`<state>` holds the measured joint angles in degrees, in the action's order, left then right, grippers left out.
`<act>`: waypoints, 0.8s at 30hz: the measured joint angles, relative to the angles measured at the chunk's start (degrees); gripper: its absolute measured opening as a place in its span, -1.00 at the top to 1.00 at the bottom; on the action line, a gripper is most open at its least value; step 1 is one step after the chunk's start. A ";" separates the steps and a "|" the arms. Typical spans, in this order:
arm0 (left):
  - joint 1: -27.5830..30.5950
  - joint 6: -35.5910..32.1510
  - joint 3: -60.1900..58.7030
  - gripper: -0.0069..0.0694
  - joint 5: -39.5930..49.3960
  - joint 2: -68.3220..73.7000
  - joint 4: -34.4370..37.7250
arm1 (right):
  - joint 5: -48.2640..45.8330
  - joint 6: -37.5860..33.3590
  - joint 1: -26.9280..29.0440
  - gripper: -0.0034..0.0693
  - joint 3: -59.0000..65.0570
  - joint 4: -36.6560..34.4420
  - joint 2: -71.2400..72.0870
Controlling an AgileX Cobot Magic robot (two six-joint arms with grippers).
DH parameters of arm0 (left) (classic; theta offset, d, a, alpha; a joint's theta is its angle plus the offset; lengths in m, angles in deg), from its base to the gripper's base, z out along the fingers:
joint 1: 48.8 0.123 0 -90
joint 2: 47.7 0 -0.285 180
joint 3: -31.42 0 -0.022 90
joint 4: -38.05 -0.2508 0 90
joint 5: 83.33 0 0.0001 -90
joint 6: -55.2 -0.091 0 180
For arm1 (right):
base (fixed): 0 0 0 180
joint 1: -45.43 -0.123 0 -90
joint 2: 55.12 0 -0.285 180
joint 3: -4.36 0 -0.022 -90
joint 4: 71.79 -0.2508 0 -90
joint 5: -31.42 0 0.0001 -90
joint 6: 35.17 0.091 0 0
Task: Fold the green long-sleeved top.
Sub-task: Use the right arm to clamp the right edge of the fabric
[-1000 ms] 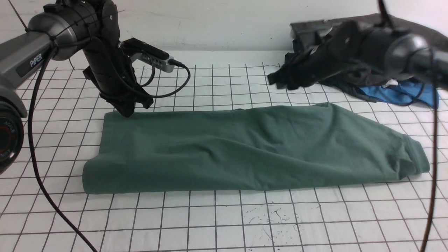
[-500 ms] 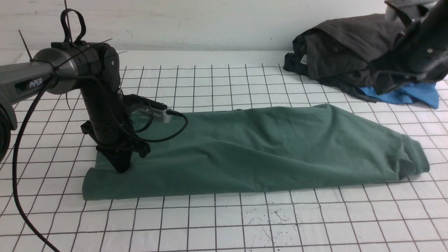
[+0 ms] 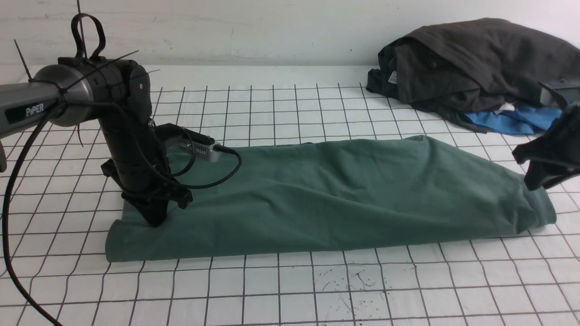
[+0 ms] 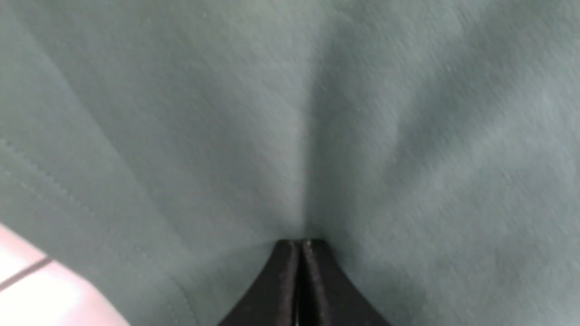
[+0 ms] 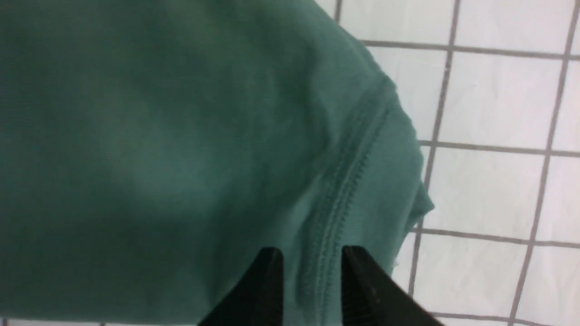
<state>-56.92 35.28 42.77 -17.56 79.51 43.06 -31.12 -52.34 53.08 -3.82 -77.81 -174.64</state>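
The green long-sleeved top lies folded into a long band across the gridded table, its ribbed end at the right. My left gripper points straight down on the top's left end. In the left wrist view its jaws are shut together, tips pressing on the green cloth at the foot of a crease. My right gripper hovers at the top's right end. In the right wrist view it stands open, straddling a stitched seam of the green cloth with nothing gripped.
A dark grey-black heap of clothes sits at the back right with a bright blue garment beneath it. White gridded cloth covers the table, with ink specks near the front. A cable loops beside the left wrist camera.
My left gripper came forward from the top's far left corner and down onto its left end. My right arm swung from over the dark heap to the top's right end, and its jaws opened.
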 joint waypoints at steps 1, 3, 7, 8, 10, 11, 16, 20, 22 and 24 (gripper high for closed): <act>0.00 0.00 -0.11 0.84 0.00 -0.53 0.00 | 0.30 0.31 0.43 0.10 0.00 0.00 -0.57; 0.00 0.00 -0.11 0.84 0.00 -2.03 0.00 | 1.21 1.42 0.94 -0.15 0.00 0.06 -1.77; 0.00 0.00 -0.11 0.84 0.00 -5.07 0.00 | 3.49 2.24 1.10 -0.59 0.00 0.43 -4.30; 0.00 0.00 -0.11 0.84 0.00 -6.52 0.00 | 4.69 3.04 1.10 -0.72 0.00 0.74 -5.75; 0.00 0.00 -0.11 0.84 0.00 -7.95 0.00 | 6.00 4.63 1.10 -0.78 0.00 1.44 -7.59; 0.00 0.00 -0.11 0.84 0.00 -8.62 0.00 | 6.24 5.22 1.10 -0.79 0.00 1.72 -8.27; 0.00 0.00 -0.11 0.84 0.06 -10.48 0.00 | 6.22 6.02 1.10 -0.61 0.00 1.52 -8.45; 0.00 0.00 -0.11 0.84 0.11 -10.84 0.00 | 6.22 5.64 1.10 -0.26 0.00 0.16 -8.45; 0.00 0.00 -0.11 0.84 0.17 -10.84 0.00 | 6.22 4.23 1.10 0.03 0.00 -0.94 -8.45; 0.00 -0.05 -0.11 0.84 0.17 -10.97 0.00 | 6.10 2.99 1.10 0.27 0.00 -1.77 -8.45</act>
<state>-56.92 35.22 42.66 -17.39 68.54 43.06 -25.02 -49.35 54.18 -3.82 -79.59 -183.09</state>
